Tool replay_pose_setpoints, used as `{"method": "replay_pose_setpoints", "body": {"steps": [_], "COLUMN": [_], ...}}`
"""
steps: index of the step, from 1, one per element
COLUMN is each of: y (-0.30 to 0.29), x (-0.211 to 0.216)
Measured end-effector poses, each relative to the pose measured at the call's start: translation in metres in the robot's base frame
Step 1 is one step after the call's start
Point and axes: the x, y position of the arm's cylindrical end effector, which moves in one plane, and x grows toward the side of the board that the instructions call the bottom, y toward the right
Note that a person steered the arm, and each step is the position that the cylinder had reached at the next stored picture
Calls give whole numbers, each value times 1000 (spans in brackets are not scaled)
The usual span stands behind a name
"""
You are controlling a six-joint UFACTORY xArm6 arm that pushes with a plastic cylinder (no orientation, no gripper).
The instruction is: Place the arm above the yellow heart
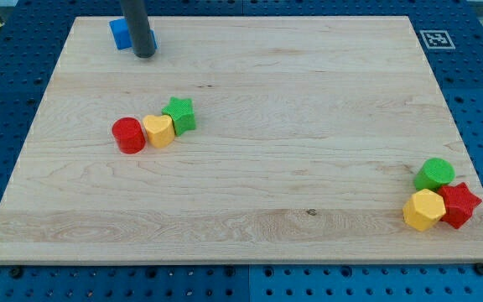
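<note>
The board point(250, 168) was seen to be pale wood with fine grain lines and a smooth, matt finish. The rod ending in my tip point(144, 55) looked dark, smooth and faintly glossy. The yellow heart point(158, 130), with the red cylinder point(128, 135) touching it at nine o'clock, appeared to be matt plastic with finely ridged sides.

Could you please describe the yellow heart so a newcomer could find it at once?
On the wooden board, look left of centre for a row of three touching blocks. The yellow heart is the middle one, between the red cylinder and the green star.
</note>
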Motion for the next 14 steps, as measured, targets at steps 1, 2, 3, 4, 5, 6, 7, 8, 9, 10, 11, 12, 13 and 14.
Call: {"method": "replay_pose_setpoints", "body": {"steps": [1, 2, 3, 4, 5, 6, 7, 8, 9, 10, 11, 12, 13, 14], "y": [0, 0, 0, 0, 0, 0, 0, 0, 0, -1, 7, 11, 26, 36], "x": [18, 19, 23, 34, 36, 37, 46, 58, 65, 70, 90, 102, 115, 121]}}
